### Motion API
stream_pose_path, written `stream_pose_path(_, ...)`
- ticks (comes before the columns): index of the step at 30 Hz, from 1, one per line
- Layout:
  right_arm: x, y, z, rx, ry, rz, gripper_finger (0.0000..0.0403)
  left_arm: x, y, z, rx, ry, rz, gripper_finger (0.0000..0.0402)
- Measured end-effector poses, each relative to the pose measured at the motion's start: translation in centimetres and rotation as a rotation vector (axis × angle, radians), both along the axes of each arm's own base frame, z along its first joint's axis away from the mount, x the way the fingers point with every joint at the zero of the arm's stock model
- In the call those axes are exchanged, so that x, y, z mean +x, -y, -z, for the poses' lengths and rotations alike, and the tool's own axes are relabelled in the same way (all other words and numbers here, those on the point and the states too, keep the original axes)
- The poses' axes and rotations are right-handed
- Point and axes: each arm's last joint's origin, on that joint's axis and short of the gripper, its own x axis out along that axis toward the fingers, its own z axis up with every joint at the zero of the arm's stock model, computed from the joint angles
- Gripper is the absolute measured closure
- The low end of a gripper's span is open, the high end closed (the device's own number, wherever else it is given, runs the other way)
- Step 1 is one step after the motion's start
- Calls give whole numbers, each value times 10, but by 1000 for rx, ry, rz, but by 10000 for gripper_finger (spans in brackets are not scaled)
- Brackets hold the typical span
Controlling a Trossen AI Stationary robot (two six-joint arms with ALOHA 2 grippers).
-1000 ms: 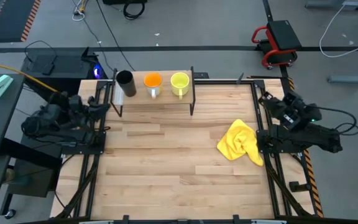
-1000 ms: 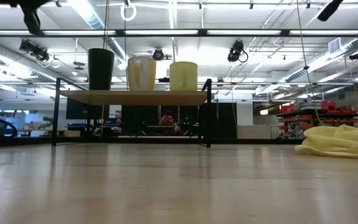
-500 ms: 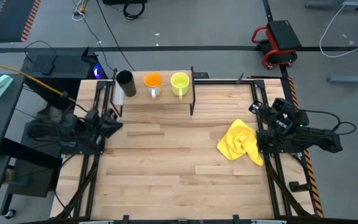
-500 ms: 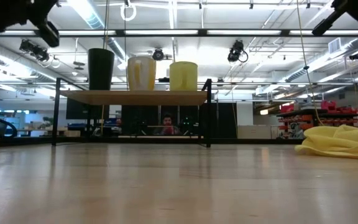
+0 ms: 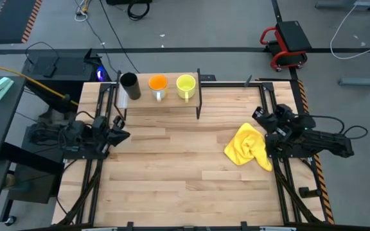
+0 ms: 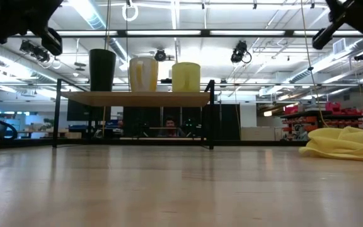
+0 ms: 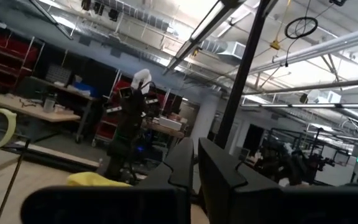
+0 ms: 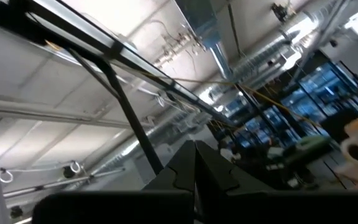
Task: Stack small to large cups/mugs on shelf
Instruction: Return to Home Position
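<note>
Since black cylindrical cup (image 5: 128,81), orange pale-based cup (image 5: 157,83) and yellow-green handled cup (image 5: 185,83) line the low light-wood shelf (image 6: 134,98), left gripper (image 5: 117,135) and right gripper (image 5: 259,115), jaws together either side of it, should come down and out over the table to begin stacking the cups.

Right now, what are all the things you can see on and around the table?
Black cup: one, black, on the shelf, left end in the high view.
Orange cup: one, orange, on the shelf, middle.
Yellow-green cup: one, yellow-green, with a handle, on the shelf, right end.
Shelf: one, light wood on black legs, at the table's far edge.
Cloth: one, yellow, crumpled on the table near the right arm.
Table: one, light wood planks.
Person: one, colour hard to tell, beyond the table, seen under the shelf.
Left gripper: one, dark, shut, empty, at the table's left edge.
Right gripper: one, dark, shut, empty, at the right edge by the cloth.
</note>
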Motion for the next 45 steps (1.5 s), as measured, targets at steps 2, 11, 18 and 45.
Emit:
stream_pose_path(2,2,0,4,-3,-43,9,391,0,0,0,-3,-2,1,371)
stream_pose_path(11,6,2,12,-24,-78,40,391,0,0,1,-21,-9,10,361)
stream_pose_path(18,11,3,22,-92,-195,88,391,3,0,6,-9,-72,9,371)
stream_pose_path(45,19,10,59,-326,-608,353,391,9,1,36,167,-372,-30,373)
